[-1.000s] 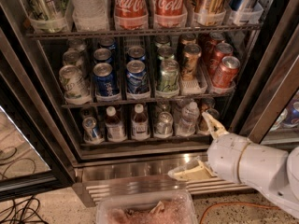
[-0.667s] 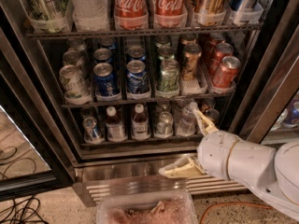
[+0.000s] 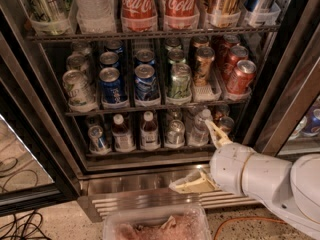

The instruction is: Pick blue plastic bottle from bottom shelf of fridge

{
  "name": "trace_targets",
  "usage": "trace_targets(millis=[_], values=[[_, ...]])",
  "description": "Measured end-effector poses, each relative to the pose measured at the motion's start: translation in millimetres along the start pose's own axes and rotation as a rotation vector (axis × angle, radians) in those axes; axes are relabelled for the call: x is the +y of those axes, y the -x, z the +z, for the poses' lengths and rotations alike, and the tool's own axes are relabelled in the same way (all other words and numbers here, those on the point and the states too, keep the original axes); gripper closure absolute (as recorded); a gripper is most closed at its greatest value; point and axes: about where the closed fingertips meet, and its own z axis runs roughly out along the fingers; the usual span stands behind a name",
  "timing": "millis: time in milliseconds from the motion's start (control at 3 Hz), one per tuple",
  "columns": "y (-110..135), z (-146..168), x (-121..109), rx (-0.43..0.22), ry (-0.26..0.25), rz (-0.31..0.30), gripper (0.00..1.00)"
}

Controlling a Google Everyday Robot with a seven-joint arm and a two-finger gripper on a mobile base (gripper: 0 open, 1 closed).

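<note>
The fridge [image 3: 280,91] stands open, with wire racks of cans and bottles. On its bottom shelf two small clear bottles with white caps and dark reddish-brown liquid stand side by side, one on the left [image 3: 121,134] and one on the right [image 3: 148,131]. They look alike, so I cannot tell which one is the blue plastic bottle. My gripper [image 3: 203,158] is open in front of the shelf's right part, lower and to the right of both bottles. Its upper finger [image 3: 216,132] points at a clear water-like bottle [image 3: 200,126]. Its lower finger [image 3: 192,184] hangs over the steel base.
Silver cans [image 3: 97,138] [image 3: 175,132] flank the two dark bottles, with more cans at the right [image 3: 223,121]. The middle shelf holds blue, green and red cans. A ribbed steel base [image 3: 125,196] runs below. A clear plastic tub [image 3: 155,226] sits at the bottom edge. Cables lie on the floor at the left.
My gripper has moved a little to the left along the bottom shelf, staying open. The bottles and cans have not moved.
</note>
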Motion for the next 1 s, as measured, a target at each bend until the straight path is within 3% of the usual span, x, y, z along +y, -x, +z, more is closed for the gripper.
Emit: trace_targets(millis=[1000], values=[[-58,43,40,-0.042,-0.021,0.085,0.00]])
